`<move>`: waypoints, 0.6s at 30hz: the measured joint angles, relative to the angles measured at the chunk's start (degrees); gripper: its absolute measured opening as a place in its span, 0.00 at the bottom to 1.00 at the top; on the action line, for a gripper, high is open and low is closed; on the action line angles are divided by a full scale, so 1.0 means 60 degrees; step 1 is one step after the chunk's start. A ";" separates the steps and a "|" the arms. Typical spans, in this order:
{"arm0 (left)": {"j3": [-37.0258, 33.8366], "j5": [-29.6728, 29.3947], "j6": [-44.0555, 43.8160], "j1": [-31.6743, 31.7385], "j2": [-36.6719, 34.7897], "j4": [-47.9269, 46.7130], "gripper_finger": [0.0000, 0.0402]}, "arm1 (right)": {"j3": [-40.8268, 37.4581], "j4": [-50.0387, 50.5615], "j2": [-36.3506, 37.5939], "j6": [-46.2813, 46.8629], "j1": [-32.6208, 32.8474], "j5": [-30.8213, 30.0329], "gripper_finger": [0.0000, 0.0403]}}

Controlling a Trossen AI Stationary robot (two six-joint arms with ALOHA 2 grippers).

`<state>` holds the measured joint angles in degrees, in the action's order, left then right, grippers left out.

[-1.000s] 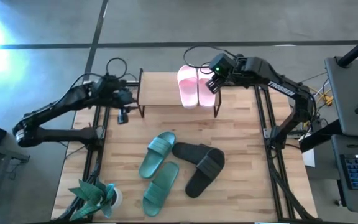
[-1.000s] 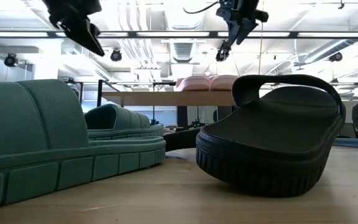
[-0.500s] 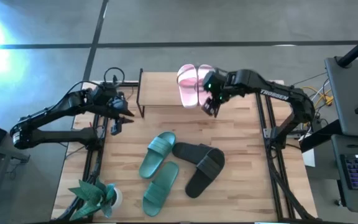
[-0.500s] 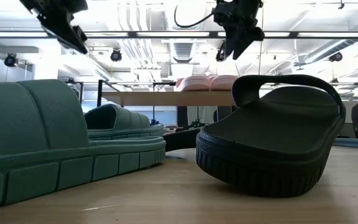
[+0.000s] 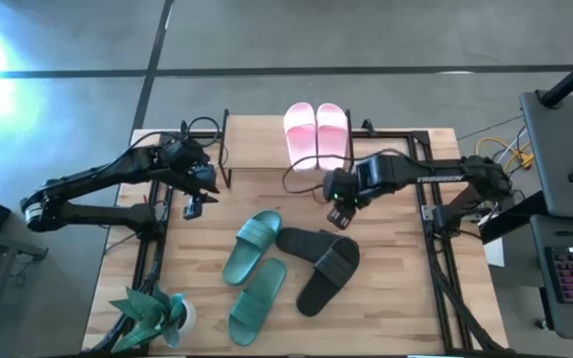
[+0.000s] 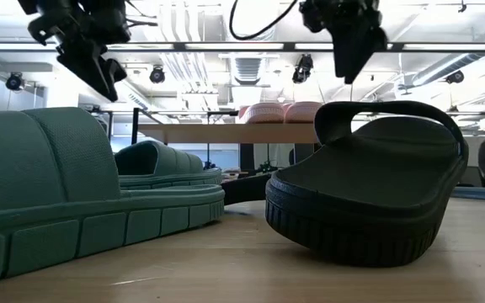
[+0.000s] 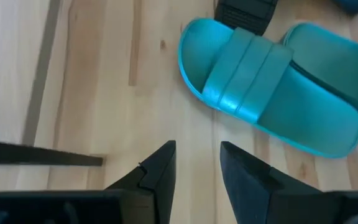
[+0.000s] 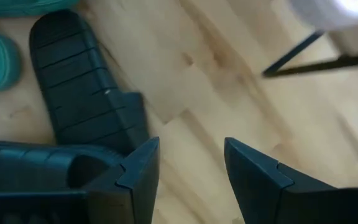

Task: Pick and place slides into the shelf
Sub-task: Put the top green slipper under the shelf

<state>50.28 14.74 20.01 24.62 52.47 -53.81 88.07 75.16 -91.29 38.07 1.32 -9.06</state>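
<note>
Two pink slides sit on the shelf. Your right gripper hangs open and empty above the black slides. I think you go down next and grab one.

Bare wooden tabletop lies open beneath my right gripper, between the low wooden shelf and the overlapping black slide sandals. My left gripper has clear planks toward the teal-green slide sandals. The light pink slide sandals fill the shelf's right end; its left stays free.
</note>
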 joint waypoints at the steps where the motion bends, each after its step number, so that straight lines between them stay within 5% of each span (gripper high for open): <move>1: -0.0004 0.0000 0.0134 0.0000 0.0063 0.0046 0.28 | -0.0060 -0.0010 0.0015 0.0327 0.0151 -0.0016 0.42; 12: -0.0004 0.0789 0.1495 -0.0017 0.0856 0.0392 0.28 | -0.0370 -0.0415 -0.0323 0.2404 0.1840 -0.0585 0.42; 18: -0.0011 -0.0536 0.2319 -0.0494 0.0788 0.0427 0.28 | -0.0727 -0.0280 -0.0416 0.3375 0.2311 -0.1603 0.42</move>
<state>50.22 11.53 33.93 21.66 57.20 -51.25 83.71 73.47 -93.79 58.32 15.18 -18.68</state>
